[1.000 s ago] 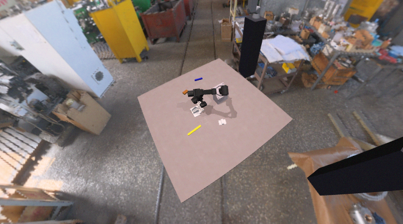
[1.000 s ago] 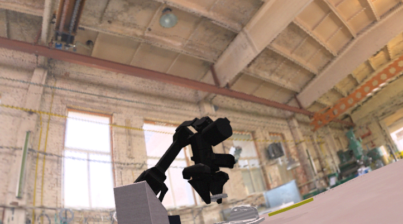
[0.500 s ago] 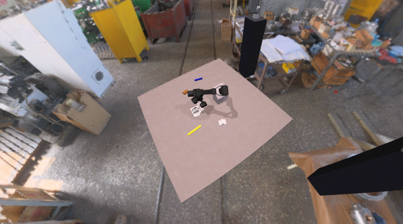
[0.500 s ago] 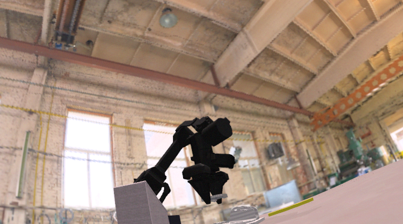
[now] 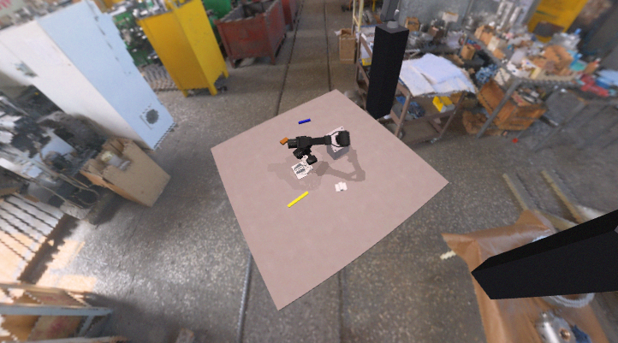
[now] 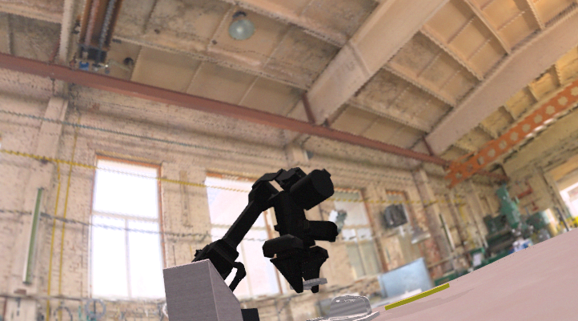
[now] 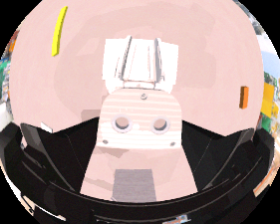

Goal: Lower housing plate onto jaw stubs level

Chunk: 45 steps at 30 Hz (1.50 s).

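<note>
My gripper [image 6: 307,289] [image 7: 139,122] is shut on the white housing plate [image 7: 140,106] [image 6: 319,281], with a finger at each side edge. The plate has two large round holes and small screw holes. In the exterior view it hangs roughly level, above and to the left of the white base [image 7: 112,54] [image 6: 370,316]. Two long light jaws [image 7: 125,64] [image 7: 159,61] stand side by side on that base. In the wrist view the plate's rounded edge covers the near end of the jaws, so the stubs and pins are hidden. A gap shows below the plate in the exterior view.
A yellow bar [image 5: 297,199] [image 6: 418,296] [image 7: 59,31] lies beyond the base. An orange block [image 5: 283,140] [image 7: 244,97] and a blue bar [image 5: 304,121] lie on the other side. A small white part [image 5: 341,186] lies apart. The arm's grey pedestal [image 6: 191,291] [image 7: 135,185] stands behind the gripper.
</note>
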Each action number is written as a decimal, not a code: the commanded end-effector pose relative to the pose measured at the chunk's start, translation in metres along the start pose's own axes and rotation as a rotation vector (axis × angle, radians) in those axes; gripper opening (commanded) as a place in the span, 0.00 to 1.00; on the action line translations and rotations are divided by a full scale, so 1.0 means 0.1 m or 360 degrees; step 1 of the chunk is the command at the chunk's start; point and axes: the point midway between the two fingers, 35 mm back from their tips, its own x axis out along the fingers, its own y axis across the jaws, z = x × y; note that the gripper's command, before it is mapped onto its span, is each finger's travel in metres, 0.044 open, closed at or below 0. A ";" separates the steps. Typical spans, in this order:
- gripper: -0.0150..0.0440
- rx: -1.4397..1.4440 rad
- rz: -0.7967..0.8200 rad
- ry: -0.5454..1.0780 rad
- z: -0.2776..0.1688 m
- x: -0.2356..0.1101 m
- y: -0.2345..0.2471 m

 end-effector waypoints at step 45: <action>0.85 0.0002 0.0011 0.0007 -0.02 0.61 0.01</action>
